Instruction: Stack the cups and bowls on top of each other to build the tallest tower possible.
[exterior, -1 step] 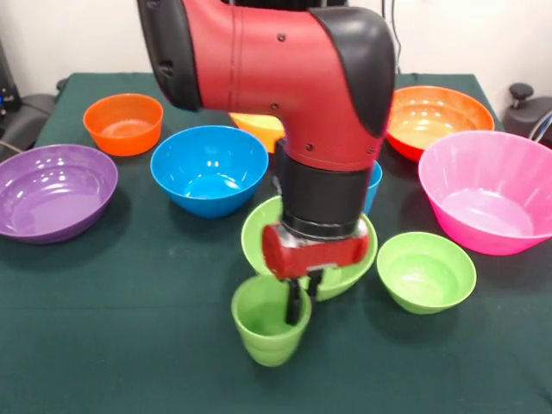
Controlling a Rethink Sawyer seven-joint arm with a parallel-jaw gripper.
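Progress: I judge it barely begun; no tower stands, every bowl I see sits apart on the table [129, 345].
Gripper [304, 302]: one finger dips inside the lime green cup [269, 330], one seems outside its rim; whether it is clamped I cannot tell.
Cup: upright, glossy, nearest the camera, touching the green bowl [259, 228] behind.
Left: everything needs stacking, including the purple bowl [52, 191], pink bowl [492, 191], blue bowl [209, 168].

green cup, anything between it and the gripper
Nothing visible does. The gripper is already at the green cup, with one dark finger reaching down inside its rim. The green bowl sits just behind, mostly hidden by the arm.
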